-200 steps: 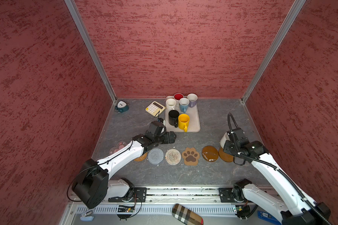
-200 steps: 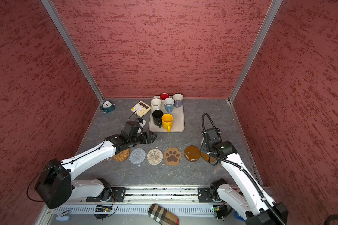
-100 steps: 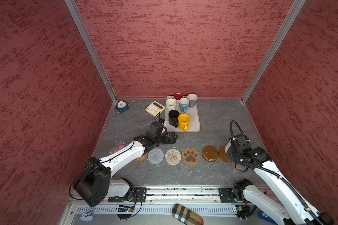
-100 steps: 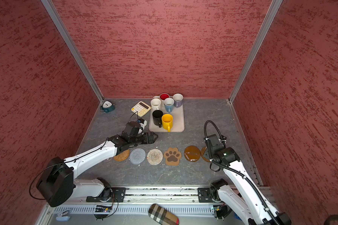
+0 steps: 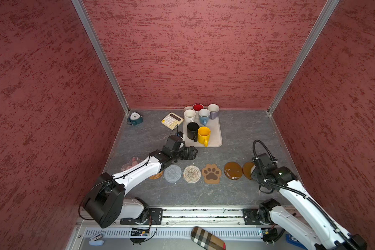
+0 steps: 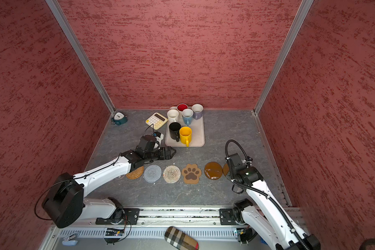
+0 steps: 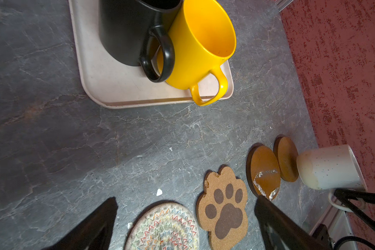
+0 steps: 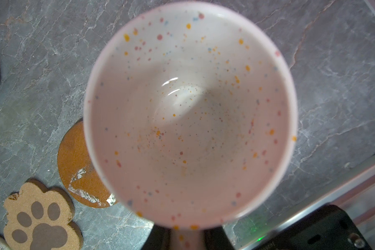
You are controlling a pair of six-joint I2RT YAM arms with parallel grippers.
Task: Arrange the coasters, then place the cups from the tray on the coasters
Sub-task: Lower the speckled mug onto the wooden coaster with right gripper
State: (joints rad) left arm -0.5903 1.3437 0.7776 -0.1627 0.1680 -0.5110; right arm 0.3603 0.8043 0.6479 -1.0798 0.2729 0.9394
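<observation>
On the beige tray (image 5: 215, 134) at upper centre of both top views stand six: cream mug (image 5: 189, 113), red-lined mug (image 5: 198, 107), blue mug (image 5: 204, 113), lavender mug (image 5: 213, 108), black mug (image 5: 192, 128), yellow mug (image 5: 203, 133). Below, seven coasters (image 5: 211, 173) lie on the counter (image 5: 243, 138). At the rightmost brown disc (image 5: 247, 170) the right pincer (image 8: 185, 238), clamped on the handle, holds a seventh, speckled mug (image 8: 188, 108). The left pincer (image 5: 193, 152) gapes wide, empty.
</observation>
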